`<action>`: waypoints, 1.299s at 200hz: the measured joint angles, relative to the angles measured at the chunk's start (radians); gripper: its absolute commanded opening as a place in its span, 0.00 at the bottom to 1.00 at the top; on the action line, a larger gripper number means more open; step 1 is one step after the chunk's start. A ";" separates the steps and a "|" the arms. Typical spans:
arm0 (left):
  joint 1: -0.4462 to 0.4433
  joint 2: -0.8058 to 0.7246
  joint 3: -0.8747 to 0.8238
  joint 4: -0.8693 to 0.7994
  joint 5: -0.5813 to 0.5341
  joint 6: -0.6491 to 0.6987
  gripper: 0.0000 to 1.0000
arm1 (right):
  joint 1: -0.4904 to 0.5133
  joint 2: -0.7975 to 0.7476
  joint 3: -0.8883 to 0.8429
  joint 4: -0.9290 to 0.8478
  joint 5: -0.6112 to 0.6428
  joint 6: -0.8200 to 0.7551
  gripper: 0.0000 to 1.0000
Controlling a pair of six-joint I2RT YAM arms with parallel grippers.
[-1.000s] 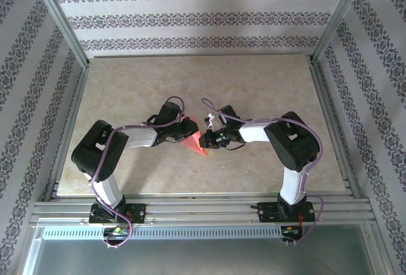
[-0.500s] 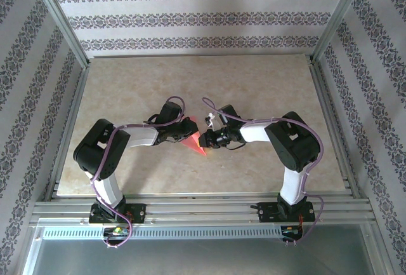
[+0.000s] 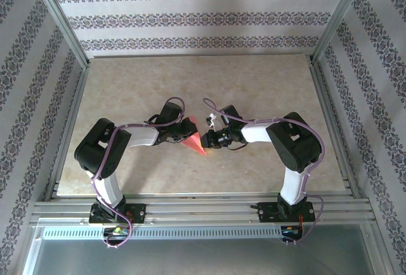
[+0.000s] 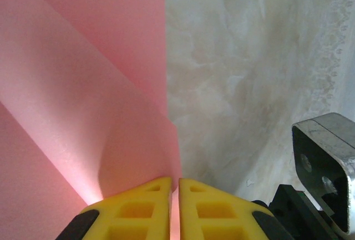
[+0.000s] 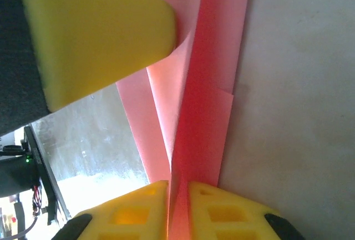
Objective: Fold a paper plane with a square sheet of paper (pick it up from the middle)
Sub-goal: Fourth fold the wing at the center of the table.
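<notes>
Delta over the last second is small. The paper plane (image 3: 195,143) has stayed in about the same place, near tip included, and my left arm (image 3: 127,140) has leaned in slightly. No new flap and no release on either side. I read this as me working along an existing crease, not starting a fold. The shape is already a dart, so the task looks late-stage. That part is judgement.

Jaws:
- My left gripper (image 4: 174,187) is nearly closed. Only a sliver shows between the yellow pads, and pink paper runs into it, so it's clamped on the plane.
- My right gripper (image 5: 177,189) is the same. Its pads are almost together, pinching a raised ridge of the paper from the opposite side.

Location: the plane sits between my two grippers, around the middle of the table (image 3: 266,78), nearer my bases than the far wall. I can't tell whether it's resting on the surface or lifted off it.

Orientation: it's a narrow triangle with the point facing the near edge, toward my bases and slightly to my right. The wide end lies farther out, up between the grippers. The long axis runs near to far with a slight tilt, tip near-right and tail far-left. In the wrist views the layered flaps run lengthwise along it.
</notes>
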 measured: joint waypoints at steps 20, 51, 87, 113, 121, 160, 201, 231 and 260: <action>0.000 0.002 0.000 0.000 0.000 0.000 0.13 | 0.000 0.000 0.000 -0.001 0.000 -0.005 0.13; 0.000 0.008 0.000 0.000 0.000 0.000 0.13 | 0.000 0.000 0.000 -0.003 0.004 -0.005 0.12; 0.000 0.014 0.005 0.000 0.003 0.000 0.13 | 0.000 0.000 0.000 -0.005 0.005 -0.005 0.09; 0.000 0.015 0.006 0.000 0.003 0.000 0.14 | 0.000 0.000 0.000 -0.006 0.005 -0.005 0.09; 0.000 0.015 0.006 0.000 0.005 0.001 0.15 | 0.000 0.000 -0.001 -0.005 0.005 -0.005 0.10; 0.000 0.021 0.017 0.000 0.021 0.004 0.16 | -0.003 0.002 -0.006 -0.002 -0.001 -0.004 0.16; 0.000 0.026 0.023 0.000 0.027 0.007 0.16 | -0.006 0.005 -0.006 0.000 -0.010 -0.004 0.13; 0.004 0.037 0.028 0.000 0.029 0.009 0.16 | -0.006 0.010 -0.006 0.002 -0.012 -0.004 0.10; 0.006 0.037 0.030 0.000 0.030 0.013 0.16 | -0.006 0.011 -0.006 0.003 -0.013 -0.004 0.09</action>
